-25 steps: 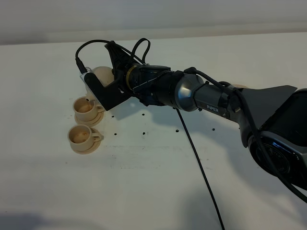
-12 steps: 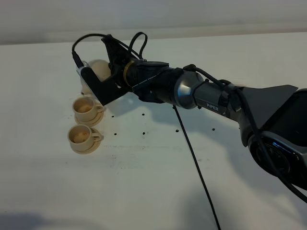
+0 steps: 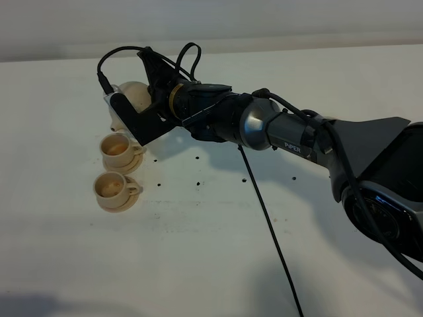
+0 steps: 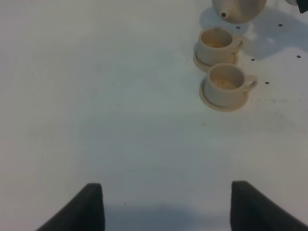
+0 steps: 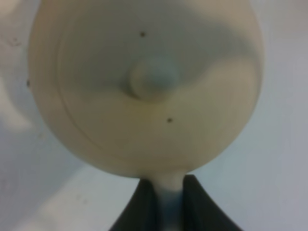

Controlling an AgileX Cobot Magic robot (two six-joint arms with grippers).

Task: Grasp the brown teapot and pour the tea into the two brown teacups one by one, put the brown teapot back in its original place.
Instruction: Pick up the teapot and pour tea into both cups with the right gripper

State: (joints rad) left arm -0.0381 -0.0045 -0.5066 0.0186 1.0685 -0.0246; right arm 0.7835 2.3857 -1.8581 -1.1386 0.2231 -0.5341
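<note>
Teapot point(image 3: 137, 96) gripped within right pincer point(image 5: 169, 206).

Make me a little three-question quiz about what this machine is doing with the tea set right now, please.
1. True or false: the teapot is standing on the table.
2. How many teacups sit on saucers? A: one. B: two. C: three.
3. Fill in the gap: the right claw grips the teapot by its ______.

Key
1. False: it is held up above the table, tipped, next to the cups.
2. B.
3. Handle.
</note>
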